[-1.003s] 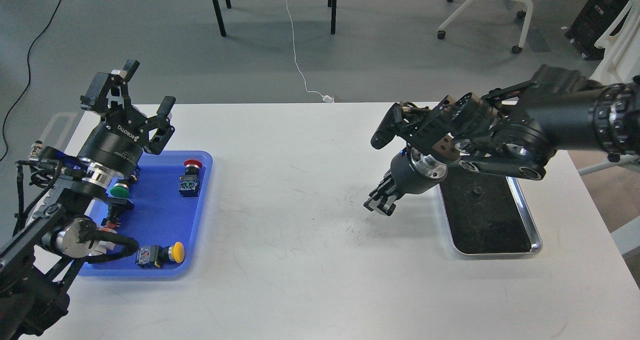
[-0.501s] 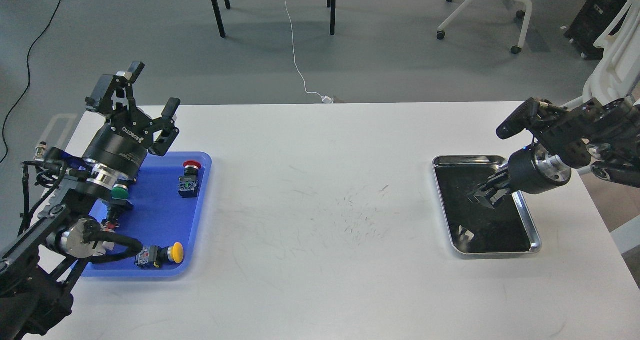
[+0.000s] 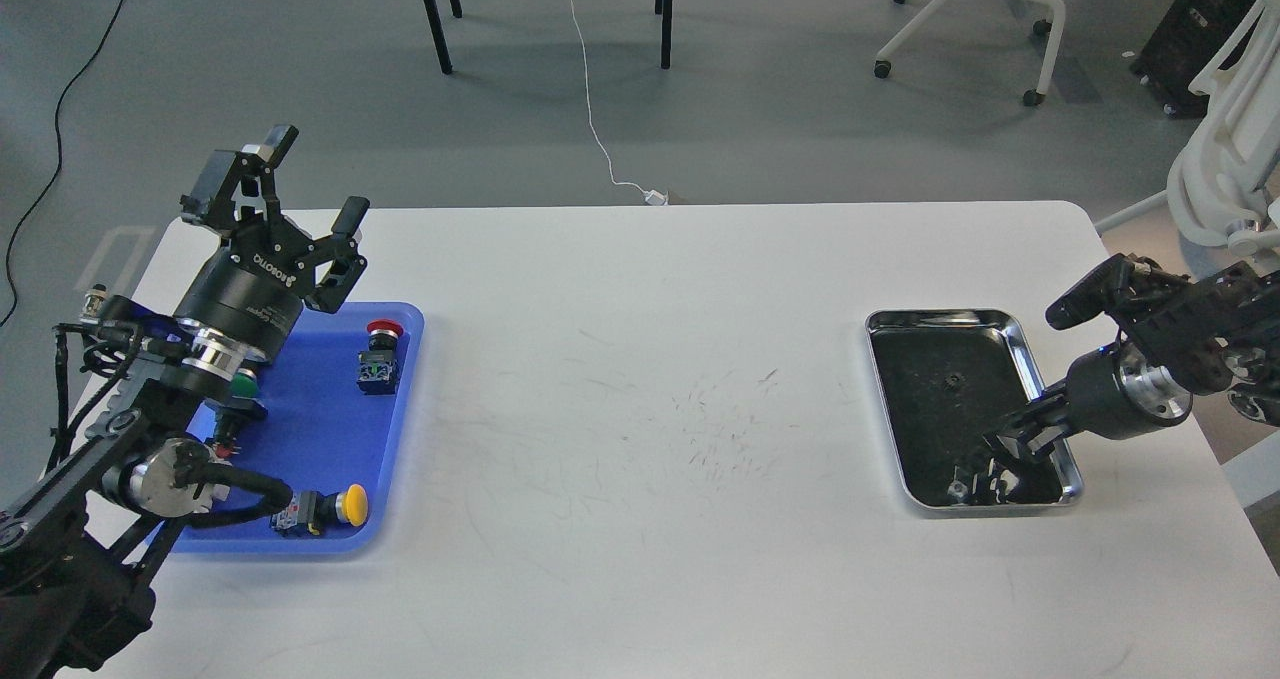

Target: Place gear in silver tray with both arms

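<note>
At the right of the frame the silver tray [image 3: 972,409] lies flat on the white table [image 3: 640,439], its rim bright and its floor dark and reflective. A small dark mark or reflection shows on that floor in the tray's upper half, apart from the rim and untouched by either arm. The right arm [image 3: 1170,359] comes in from the right edge, and its right gripper [image 3: 1010,439] hangs over the tray's lower right part, low above the floor, with a reflection beneath it (the fingers are dark against the dark floor, so I cannot tell whether they are spread or closed, nor whether they touch the metal). The gear is at that gripper. At the left of the frame the left arm [image 3: 150,409] rises from the lower left corner; its left gripper [image 3: 305,184] is raised above the upper edge of the blue tray [image 3: 300,429], fingers spread wide with nothing between them. In the blue tray lie a red-capped push button [image 3: 380,357] near the upper right, a yellow-capped push button [image 3: 322,508] near the lower edge, and a green-capped push button [image 3: 240,384] partly hidden behind the arm. A white cable [image 3: 600,139] trails over the grey floor beyond the table, at the upper centre.
</note>
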Tool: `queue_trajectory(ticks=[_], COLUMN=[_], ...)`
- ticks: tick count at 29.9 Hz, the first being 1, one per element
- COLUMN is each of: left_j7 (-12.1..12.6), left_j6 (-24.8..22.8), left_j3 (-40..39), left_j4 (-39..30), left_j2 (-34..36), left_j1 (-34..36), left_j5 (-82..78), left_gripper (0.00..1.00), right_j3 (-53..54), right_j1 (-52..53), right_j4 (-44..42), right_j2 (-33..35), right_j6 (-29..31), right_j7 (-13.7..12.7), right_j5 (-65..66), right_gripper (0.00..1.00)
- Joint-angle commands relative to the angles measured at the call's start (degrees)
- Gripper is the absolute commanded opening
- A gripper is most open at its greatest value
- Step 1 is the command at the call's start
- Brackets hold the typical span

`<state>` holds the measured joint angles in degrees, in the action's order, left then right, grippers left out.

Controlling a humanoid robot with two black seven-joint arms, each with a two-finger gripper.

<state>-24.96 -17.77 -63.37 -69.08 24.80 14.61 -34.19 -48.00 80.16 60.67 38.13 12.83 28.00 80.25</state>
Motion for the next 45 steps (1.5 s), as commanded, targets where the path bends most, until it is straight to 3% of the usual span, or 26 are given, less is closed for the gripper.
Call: queue_trajectory(ticks=[1, 3, 5, 7, 10, 11, 17, 27, 34, 37, 39, 41, 45], left_j7=[0.0, 0.0, 0.0, 0.0, 0.0, 0.0, 0.0, -0.35, -0.62, 1.4, 5.69, 7.64, 7.74], left_j6=[0.01, 0.01, 0.01, 0.01, 0.01, 0.01, 0.01, 0.19, 0.63, 0.63, 0.45, 0.28, 0.19], left_j3=[0.0, 0.0, 0.0, 0.0, 0.0, 0.0, 0.09, 1.14, 1.14, 1.05, 0.35, 0.17, 0.35], left_j4=[0.0, -0.09, -0.09, -0.09, -0.09, -0.09, -0.35, -0.7, -0.7, -0.7, -0.7, -0.7, -0.7], left_j2=[-0.01, -0.01, -0.01, -0.01, -0.28, -0.28, -0.28, -1.51, -4.49, -5.46, -5.99, -6.34, -6.78], left_j1=[-0.02, -0.02, -0.11, -0.11, -0.11, -0.11, -0.11, -1.43, -4.24, -4.68, -4.77, -4.77, -4.77], left_j5=[0.0, 0.0, 0.0, 0.0, 0.0, 0.0, 0.0, -0.09, -1.41, -1.5, -1.41, -1.32, -1.32], left_gripper=[0.98, 0.98, 0.98, 0.98, 0.98, 0.98, 0.98, 0.98, 0.98, 0.98, 0.98, 0.98, 0.98], right_j3=[0.1, 0.45, 0.98, 1.15, 3.17, 4.13, 15.81, 43.22, 66.16, 74.08, 78.04, 79.37, 79.46], right_j1=[-1.14, -1.15, -1.15, -1.15, -1.15, -1.15, -1.32, -18.17, -36.54, -43.84, -47.27, -49.21, -51.41], right_j4=[-0.46, -0.38, -0.37, -0.29, -0.03, 0.24, 1.82, 1.91, 2.09, 2.0, 2.17, 2.79, 3.67], right_j2=[-0.08, 0.19, 0.36, 0.45, 1.15, 1.77, 4.05, 4.76, 2.14, -1.91, -3.49, -4.2, -4.38], right_j6=[-0.87, -1.05, -1.05, -1.14, -1.14, -1.14, -0.96, -1.22, -1.22, -1.31, -1.22, -1.05, -0.96], right_j7=[0.0, 0.0, 0.0, 0.0, 0.0, 0.0, 0.0, 0.0, 0.0, 0.0, 0.0, 0.0, 0.0], right_j5=[0.0, -0.09, -0.09, -0.09, -0.26, -0.35, -4.99, -56.48, -69.25, -69.52, -69.0, -68.38, -63.64], right_gripper=[0.26, 0.33, 0.54, 0.63, 0.91, 0.94, 0.95, 0.95, 0.96, 0.99, 0.99, 0.99, 0.99])
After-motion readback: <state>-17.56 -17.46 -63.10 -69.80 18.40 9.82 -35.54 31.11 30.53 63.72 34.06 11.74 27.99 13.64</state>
